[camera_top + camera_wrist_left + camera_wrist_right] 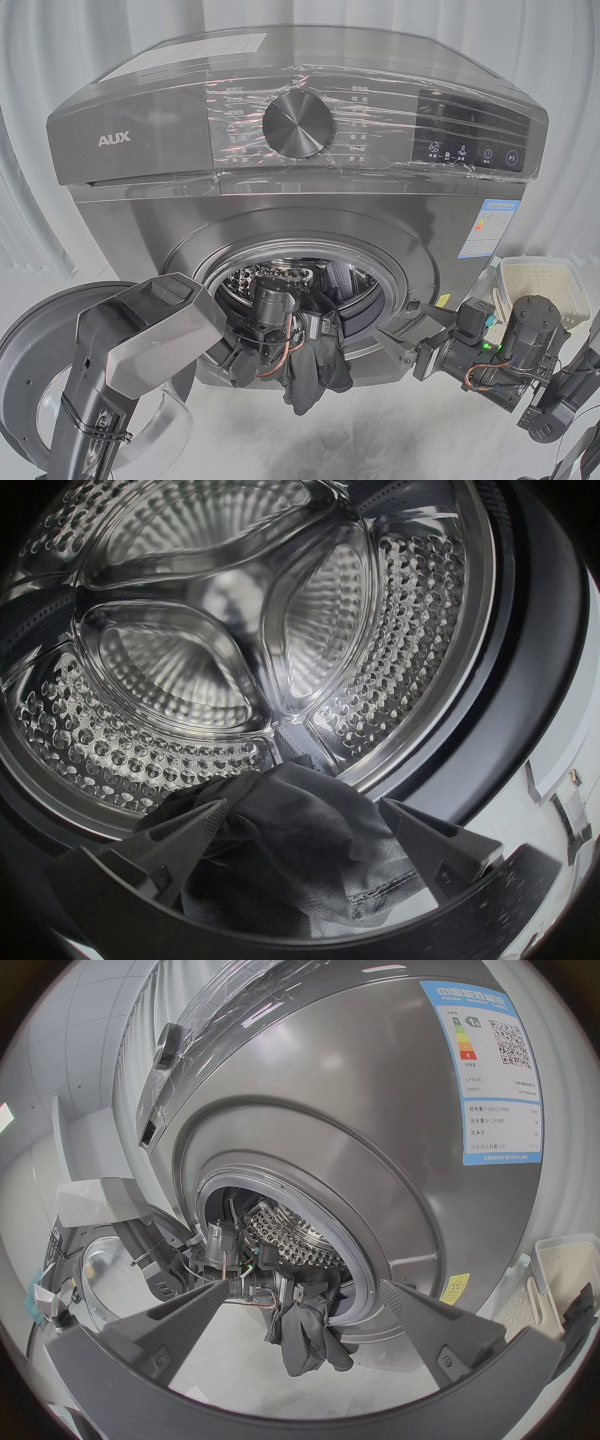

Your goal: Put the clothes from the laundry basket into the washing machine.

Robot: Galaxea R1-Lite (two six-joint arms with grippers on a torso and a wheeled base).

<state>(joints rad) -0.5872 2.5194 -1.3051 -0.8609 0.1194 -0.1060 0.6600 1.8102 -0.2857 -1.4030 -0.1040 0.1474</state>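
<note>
Black garment (310,375) hangs lengthwise down from washing machine (144,212) mouth

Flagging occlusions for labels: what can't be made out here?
- Contents of the laundry basket: head view, right arm covers its lower part.
- Dark shape by the basket: right wrist view, cut by the edge; clothing or arm, unclear.
- Near floor of the drum: left wrist view, dark garment covers it.

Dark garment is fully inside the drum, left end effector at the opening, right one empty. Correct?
No. The head view shows the dark garment hanging out over the lower rim of the washing machine opening. The left end effector is at the opening and the right end effector is empty.
</note>
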